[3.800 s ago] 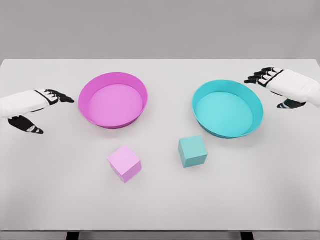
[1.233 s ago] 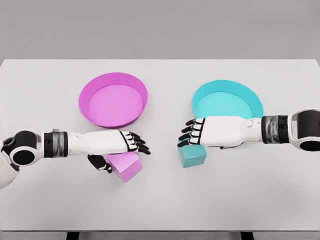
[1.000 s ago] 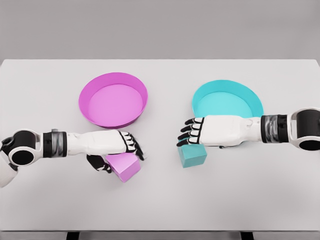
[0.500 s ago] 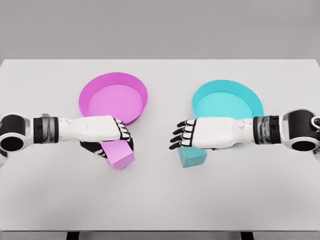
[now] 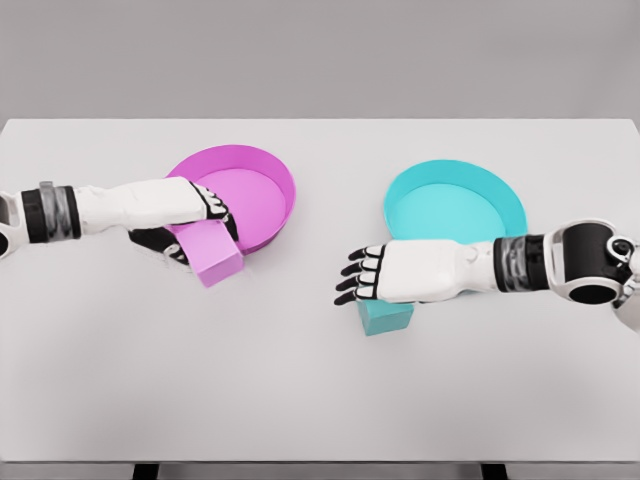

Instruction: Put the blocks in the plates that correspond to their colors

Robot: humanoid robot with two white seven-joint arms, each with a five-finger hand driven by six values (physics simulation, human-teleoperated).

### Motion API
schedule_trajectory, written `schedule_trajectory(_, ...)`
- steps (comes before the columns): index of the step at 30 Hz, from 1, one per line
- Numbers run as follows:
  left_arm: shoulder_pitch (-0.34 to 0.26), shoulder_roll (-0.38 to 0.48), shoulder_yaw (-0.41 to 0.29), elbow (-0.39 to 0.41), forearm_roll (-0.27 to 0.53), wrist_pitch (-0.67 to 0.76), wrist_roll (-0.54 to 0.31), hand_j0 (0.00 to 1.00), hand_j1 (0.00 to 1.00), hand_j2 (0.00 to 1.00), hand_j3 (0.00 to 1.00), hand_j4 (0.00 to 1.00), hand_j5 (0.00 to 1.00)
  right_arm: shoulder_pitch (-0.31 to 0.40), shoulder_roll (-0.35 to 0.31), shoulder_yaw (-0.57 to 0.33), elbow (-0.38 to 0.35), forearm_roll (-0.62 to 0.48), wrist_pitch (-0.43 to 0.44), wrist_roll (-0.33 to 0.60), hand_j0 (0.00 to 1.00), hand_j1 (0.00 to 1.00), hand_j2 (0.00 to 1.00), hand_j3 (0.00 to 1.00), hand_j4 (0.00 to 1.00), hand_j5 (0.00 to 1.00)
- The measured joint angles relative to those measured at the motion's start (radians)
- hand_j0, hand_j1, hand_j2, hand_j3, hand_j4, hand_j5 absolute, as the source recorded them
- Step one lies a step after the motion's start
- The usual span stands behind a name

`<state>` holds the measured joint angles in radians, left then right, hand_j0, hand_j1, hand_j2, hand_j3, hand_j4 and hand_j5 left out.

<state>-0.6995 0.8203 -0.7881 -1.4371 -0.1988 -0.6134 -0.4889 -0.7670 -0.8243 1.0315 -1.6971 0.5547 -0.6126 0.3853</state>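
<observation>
White table (image 5: 320, 400) spanning the whole view, largest thing present. On its far half, two shallow round plates: pink plate (image 5: 262, 180) at left, teal plate (image 5: 478, 182) at right, well apart.

Left arm in from the left edge, left hand (image 5: 195, 212) closed around the pink block (image 5: 210, 256), thumb under the left face, fingers over the top. Block lifted and tilted, overlapping the near-left rim of the pink plate. Key relation: plate interior lies far and right of the held block; only the rim between them. Judged next: carry a little farther right over the rim, then release. Risk of clipping the rim if height is too low.

Right arm in from the right edge, right hand (image 5: 375, 275) lying flat above the teal block (image 5: 385, 316), fingers spread and pointing left, gripping nothing as far as visible. Block just beneath the palm, on the table, near and left of the teal plate. Block roughly cubic, no long axis to speak of. Right hand clearly the nearer of the two to it.

Against half a second earlier: pink block and left hand gone up and toward the far left, from open table to the pink rim. Right hand drifted slightly nearer and lower over the teal block; teal block barely shifted, fingers spread then as now.
</observation>
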Motion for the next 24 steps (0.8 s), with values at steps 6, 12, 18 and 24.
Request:
schedule_trajectory(6,-0.057,-0.066,0.014,0.157,-0.001,0.000,0.001,0.53,0.53,0.53,0.53,0.53,0.53,0.006,0.015,0.000,0.001,0.020,0.000,0.024,0.95,0.95,0.95,0.95,0.95,0.95)
schedule_trajectory(12,-0.084,-0.119,0.063,0.277,-0.005,0.000,0.001,0.57,0.57,0.57,0.57,0.57,0.57,0.009,0.029,0.002,0.001,0.023,0.000,0.055,0.93,0.93,0.93,0.93,0.93,0.93)
schedule_trajectory(18,-0.087,-0.153,0.087,0.302,0.001,0.000,0.004,1.00,1.00,1.00,1.00,1.00,1.00,0.009,0.031,0.001,0.000,0.015,0.004,0.074,0.76,0.76,0.76,0.76,0.76,0.76)
schedule_trajectory(24,-0.094,-0.152,0.102,0.306,0.003,0.000,0.005,1.00,1.00,1.00,1.00,1.00,1.00,0.009,0.033,-0.003,-0.001,0.007,0.009,0.089,0.65,0.65,0.65,0.65,0.65,0.65)
